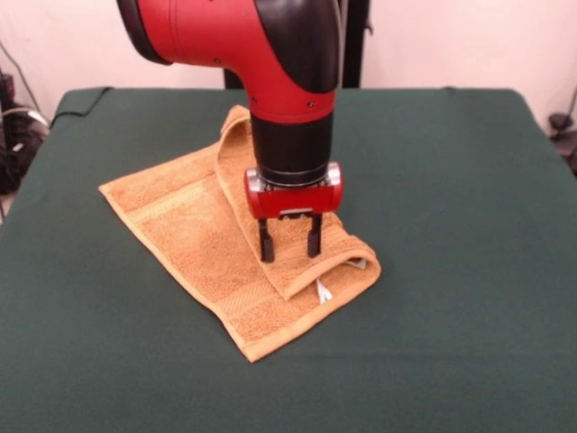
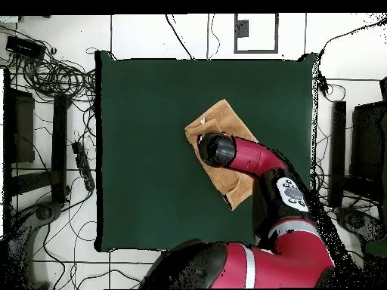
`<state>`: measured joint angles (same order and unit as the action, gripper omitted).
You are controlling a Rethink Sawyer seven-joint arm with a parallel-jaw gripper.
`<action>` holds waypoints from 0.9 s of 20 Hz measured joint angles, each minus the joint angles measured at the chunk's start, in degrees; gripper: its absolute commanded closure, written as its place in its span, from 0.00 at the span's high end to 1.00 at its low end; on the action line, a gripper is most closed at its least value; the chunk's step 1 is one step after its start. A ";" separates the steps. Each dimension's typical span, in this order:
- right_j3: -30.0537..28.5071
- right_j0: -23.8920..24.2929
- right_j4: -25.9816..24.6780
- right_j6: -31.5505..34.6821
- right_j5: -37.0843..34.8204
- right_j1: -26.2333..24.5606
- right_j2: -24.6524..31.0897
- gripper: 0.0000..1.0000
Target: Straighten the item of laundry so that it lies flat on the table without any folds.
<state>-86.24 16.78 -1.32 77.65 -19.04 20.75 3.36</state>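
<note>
Towel [image 1: 194, 234] sits near the middle of the table [image 1: 469, 271], still folded: one side is doubled over the rest, the flap running from the towel's far corner down to its near-right corner, where the white label [image 1: 323, 290] pokes out from under the fold. The part of the towel left of the flap lies flat in a single layer. My gripper [image 1: 288, 242] points straight down over the flap, fingers apart at a moderate gap, nothing held; tips look to be at or just above the top layer, contact I can't confirm from the front view. The overhead view only shows my wrist covering the towel's middle, so no help there. Judgement: step in hand is grabbing the flap to peel it open. To do it well I'd pinch only the top layer, close to the flap's free edge rather than mid-flap, else I take both layers and drag the whole towel. Then lift low and pull away from the fold line, across the towel's right side, so the flap unrolls flat. Risk: terry grips itself, so the lower layer may slide along.
</note>
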 measured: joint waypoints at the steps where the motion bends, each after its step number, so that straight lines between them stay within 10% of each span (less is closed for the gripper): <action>1: 0.13 -0.01 0.00 0.00 -0.02 -0.08 0.00 1.00; 16: 0.86 -0.02 -0.01 0.01 -0.11 -0.40 -0.02 1.00; 17: 1.11 0.02 -0.04 0.00 -0.01 -0.50 -0.10 0.00; 18: 1.29 0.05 -0.03 0.00 -0.02 -0.56 -0.16 0.00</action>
<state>-84.96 16.83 -1.35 77.65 -19.06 20.19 3.20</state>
